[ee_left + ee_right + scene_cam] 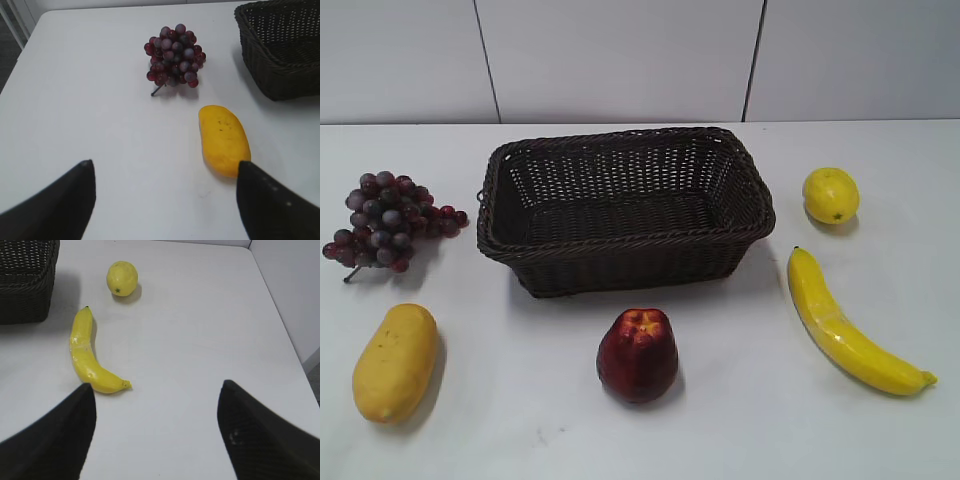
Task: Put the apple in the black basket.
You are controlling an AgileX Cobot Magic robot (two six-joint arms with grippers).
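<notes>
White surface (740, 420): apple (638, 355) upright, centre-front, just before black basket (625, 208). Left end effector (165, 200) & right end effector (155, 432) both wide open, empty; neither clearly nearer.

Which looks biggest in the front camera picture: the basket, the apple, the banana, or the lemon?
1. black basket, by far the biggest
2. banana, longer than the apple but thinner
3. apple
4. lemon, smallest, though it sits farther back, which shrinks it a little

Dark red apple (638, 356) upright, near black basket (625, 208) front.
</notes>
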